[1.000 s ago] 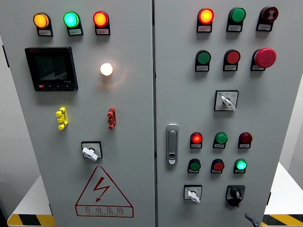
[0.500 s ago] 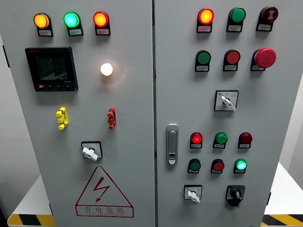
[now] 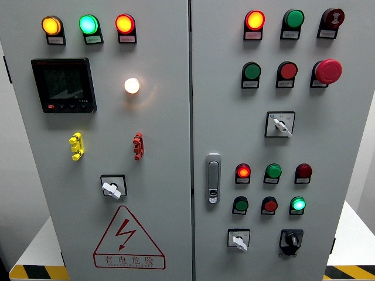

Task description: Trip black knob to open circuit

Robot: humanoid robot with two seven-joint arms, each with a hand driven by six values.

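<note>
No hand is in sight, so I cannot tell how either one is set or whether it holds anything. A grey cabinet [image 3: 164, 146] with two doors fills the view.

The black knob [image 3: 290, 239] sits at the bottom of the right door, near its right edge, just under a lit green lamp [image 3: 298, 204]. Its pointer looks turned slightly off vertical. To its left on the same row is a white selector [image 3: 238, 241] on a square plate. A second white selector [image 3: 280, 124] sits higher up the door, below a red mushroom button [image 3: 328, 71]. A metal door handle [image 3: 213, 178] stands upright beside the seam between the doors.

On the left door, three lamps glow along the top: amber [image 3: 51, 25], green [image 3: 88, 24] and red [image 3: 124, 24]. Below them is a dark meter [image 3: 63, 85], with a white lamp [image 3: 132, 85] lit to its right. A red triangle warning sign [image 3: 128, 239] marks the lower part.
</note>
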